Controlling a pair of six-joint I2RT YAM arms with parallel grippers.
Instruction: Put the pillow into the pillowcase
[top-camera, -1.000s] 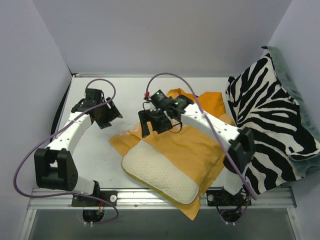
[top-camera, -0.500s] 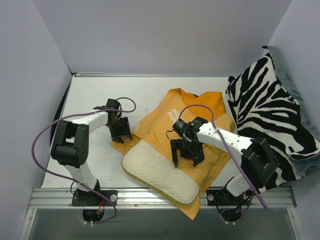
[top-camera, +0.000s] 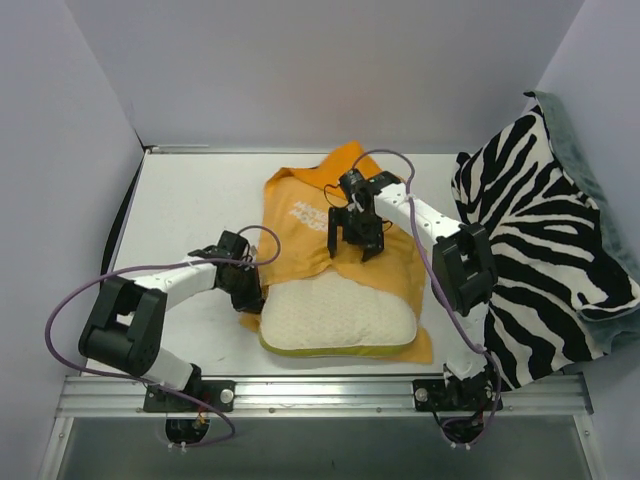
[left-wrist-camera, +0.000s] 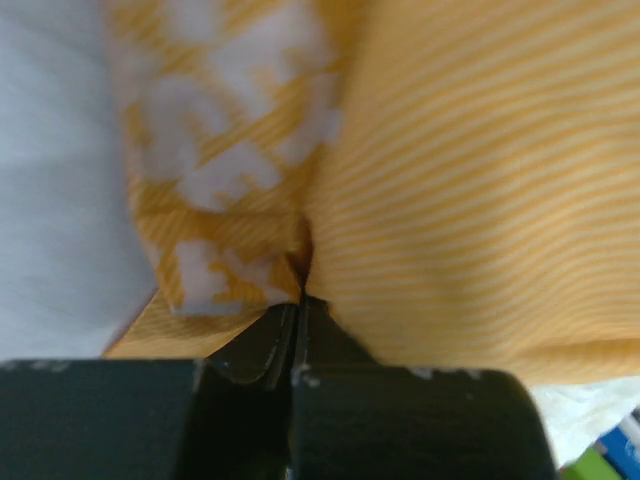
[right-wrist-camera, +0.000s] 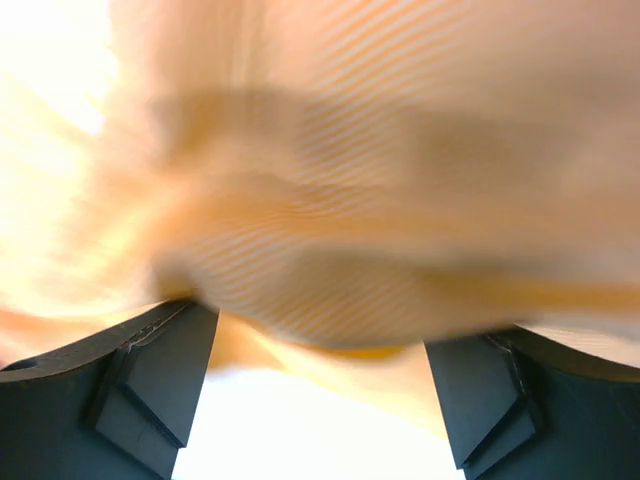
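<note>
The cream pillow (top-camera: 340, 318) with its yellow-green trim lies near the front edge, its far side tucked under the orange pillowcase (top-camera: 295, 245). My left gripper (top-camera: 252, 298) sits at the pillowcase's near-left corner, beside the pillow's left end. In the left wrist view its jaws (left-wrist-camera: 298, 292) are shut on a fold of the orange pillowcase (left-wrist-camera: 480, 180). My right gripper (top-camera: 352, 245) hangs open over the middle of the pillowcase. Its fingers (right-wrist-camera: 150, 385) stand wide apart in the right wrist view, with blurred orange pillowcase fabric (right-wrist-camera: 350, 200) just ahead of them.
A zebra-striped cushion (top-camera: 540, 240) leans against the right wall, close to my right arm. Grey walls enclose the white table (top-camera: 190, 200) on three sides. A metal rail (top-camera: 320, 392) runs along the front edge.
My left gripper slid to the pillowcase's near-left corner and shut on the fabric. The right gripper moved back toward the far side. The pillow turned to lie along the front edge.
</note>
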